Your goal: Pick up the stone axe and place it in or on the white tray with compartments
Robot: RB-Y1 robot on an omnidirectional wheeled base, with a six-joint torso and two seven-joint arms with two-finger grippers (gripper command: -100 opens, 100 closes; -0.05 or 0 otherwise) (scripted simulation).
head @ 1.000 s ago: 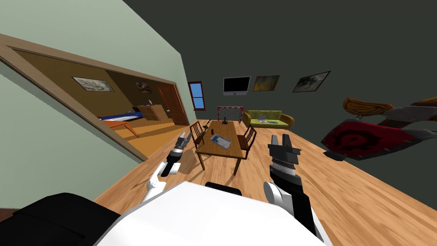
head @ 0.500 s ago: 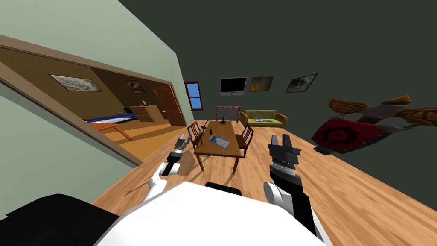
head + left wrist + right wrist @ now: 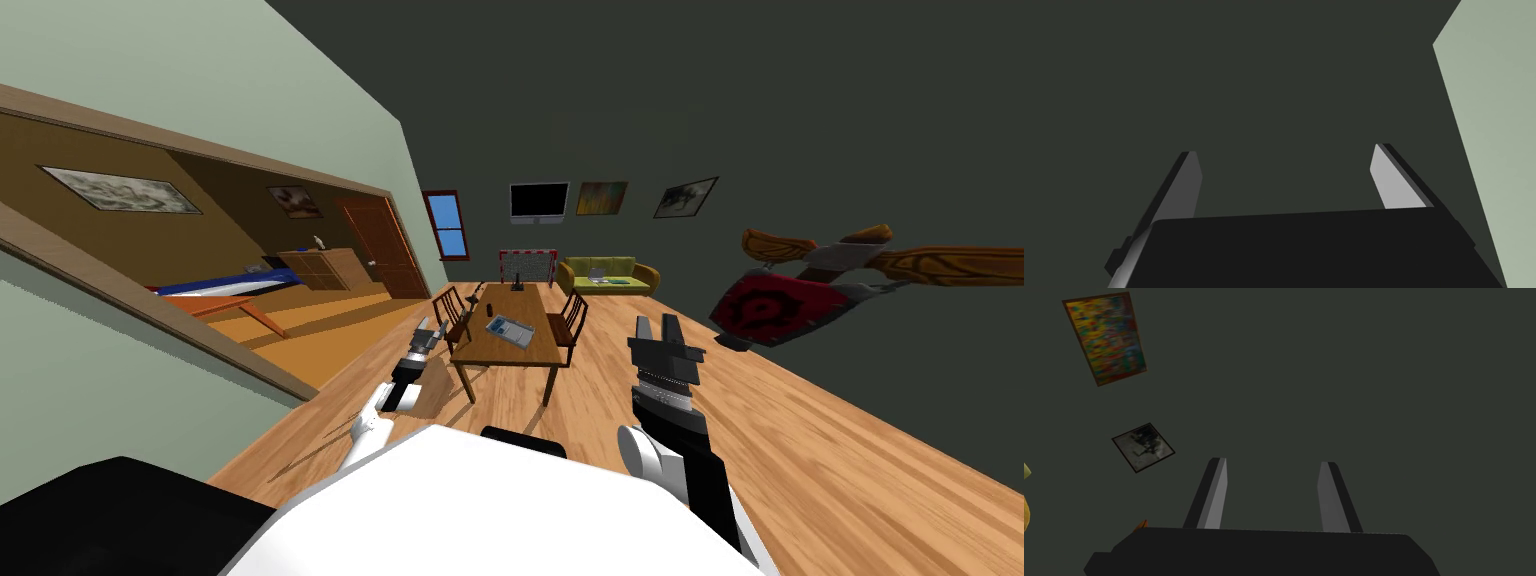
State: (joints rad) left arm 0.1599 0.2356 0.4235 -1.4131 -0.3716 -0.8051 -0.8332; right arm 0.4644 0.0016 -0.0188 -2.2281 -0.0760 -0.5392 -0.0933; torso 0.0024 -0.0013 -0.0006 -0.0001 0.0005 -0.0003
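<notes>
Mid-room stands a wooden table (image 3: 500, 353). Well to the table's right, the red-bladed stone axe (image 3: 790, 305) shows near a dark wall (image 3: 800, 120). Short of the table, left arm (image 3: 405, 375) and right arm (image 3: 665, 400) hold their jaws spread. On the table lies the white tray (image 3: 510, 328).

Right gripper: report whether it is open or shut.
Open. In the right wrist view, the right gripper has its fingers standing well apart, with nothing held between them.

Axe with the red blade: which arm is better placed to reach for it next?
Probably the right: the axe lies on the right gripper's side, farther from the left gripper. Both stand open and empty.
</notes>
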